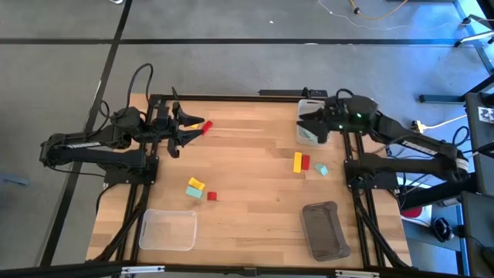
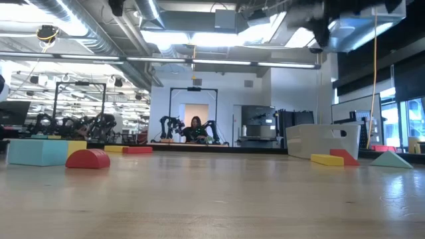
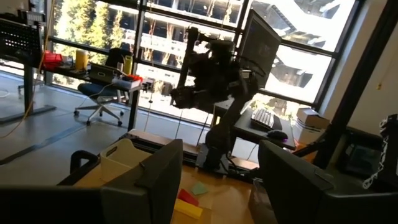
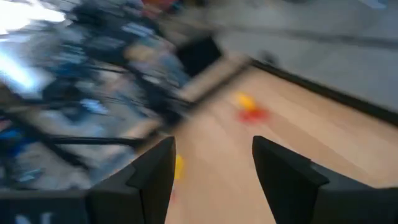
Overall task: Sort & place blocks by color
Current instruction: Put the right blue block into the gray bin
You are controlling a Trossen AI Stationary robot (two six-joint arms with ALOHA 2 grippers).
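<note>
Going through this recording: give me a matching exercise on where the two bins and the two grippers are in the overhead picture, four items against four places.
Things:
1. clear plastic rectangular bin
2. dark grey rectangular bin
3. left gripper
4. right gripper

Places:
A. over a pale bin at the table's right side
B. next to a small red block and a small yellow block
C. lower left of the high view
D. lower right of the high view

Pairs: 1-C, 2-D, 3-B, 4-A

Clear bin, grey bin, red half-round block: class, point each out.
clear bin (image 1: 167, 231), high view, bare floor.
grey bin (image 1: 324, 229), high view, inside middle.
red half-round block (image 2: 87, 159), low view, front face.
</note>
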